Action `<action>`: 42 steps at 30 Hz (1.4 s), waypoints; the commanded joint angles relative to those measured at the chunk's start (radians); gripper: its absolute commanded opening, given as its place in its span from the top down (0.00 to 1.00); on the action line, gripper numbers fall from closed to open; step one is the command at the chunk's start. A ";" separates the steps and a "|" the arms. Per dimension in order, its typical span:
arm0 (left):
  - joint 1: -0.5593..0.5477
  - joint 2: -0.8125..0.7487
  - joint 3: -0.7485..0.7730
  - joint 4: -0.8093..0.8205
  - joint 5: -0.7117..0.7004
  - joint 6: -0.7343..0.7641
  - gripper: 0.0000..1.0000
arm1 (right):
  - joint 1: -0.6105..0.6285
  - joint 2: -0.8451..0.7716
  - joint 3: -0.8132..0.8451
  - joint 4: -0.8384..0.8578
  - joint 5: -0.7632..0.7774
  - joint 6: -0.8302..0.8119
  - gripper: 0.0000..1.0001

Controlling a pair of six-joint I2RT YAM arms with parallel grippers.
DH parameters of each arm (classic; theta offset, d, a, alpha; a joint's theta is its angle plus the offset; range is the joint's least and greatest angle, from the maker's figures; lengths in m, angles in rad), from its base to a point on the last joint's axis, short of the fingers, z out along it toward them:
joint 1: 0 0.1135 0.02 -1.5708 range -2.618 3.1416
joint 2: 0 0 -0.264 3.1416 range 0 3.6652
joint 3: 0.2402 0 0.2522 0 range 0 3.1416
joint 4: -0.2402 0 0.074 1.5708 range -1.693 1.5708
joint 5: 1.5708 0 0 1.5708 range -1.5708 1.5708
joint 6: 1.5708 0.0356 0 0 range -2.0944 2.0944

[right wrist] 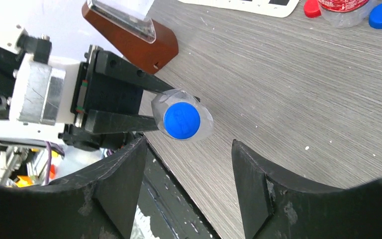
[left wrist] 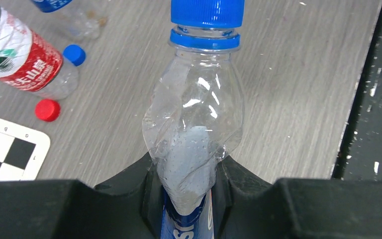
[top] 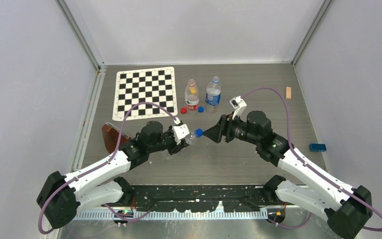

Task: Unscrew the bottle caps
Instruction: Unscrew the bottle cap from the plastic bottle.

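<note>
My left gripper (top: 186, 138) is shut on a clear blue-labelled bottle (top: 192, 136), held on its side above the table; in the left wrist view the fingers (left wrist: 129, 194) squeeze its crumpled body (left wrist: 194, 124). Its blue cap (top: 198, 132) (left wrist: 207, 12) (right wrist: 181, 120) is on the neck and points at my right gripper (top: 210, 133) (right wrist: 186, 149). That gripper is open and empty, its jaws just short of the cap. A red-labelled bottle (top: 192, 95) and a second blue-labelled bottle (top: 213, 93) stand behind. A loose red cap (top: 183, 110) (left wrist: 47, 110) and a loose blue cap (top: 200, 109) (left wrist: 74, 55) lie by them.
A checkerboard mat (top: 144, 92) lies at the back left. A brown wedge-shaped object (top: 112, 137) sits by my left arm. A blue brick (top: 317, 147) is at the right and a small wooden block (top: 288, 92) at the back right. Grey walls enclose the table.
</note>
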 commanded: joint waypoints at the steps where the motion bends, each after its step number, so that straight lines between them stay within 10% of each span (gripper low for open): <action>1: -0.019 -0.028 -0.015 0.116 -0.110 0.005 1.00 | 0.001 0.025 0.063 0.061 0.067 0.106 0.31; 24: -0.060 -0.028 -0.027 0.158 -0.205 0.044 1.00 | 0.001 0.214 0.102 0.191 -0.012 0.235 0.38; 34: -0.061 -0.020 -0.030 0.162 -0.217 0.039 1.00 | 0.002 0.222 0.108 0.171 -0.051 0.205 0.65; 42: -0.062 -0.008 -0.024 0.153 -0.194 0.021 1.00 | 0.002 0.215 0.102 0.139 -0.078 0.139 0.68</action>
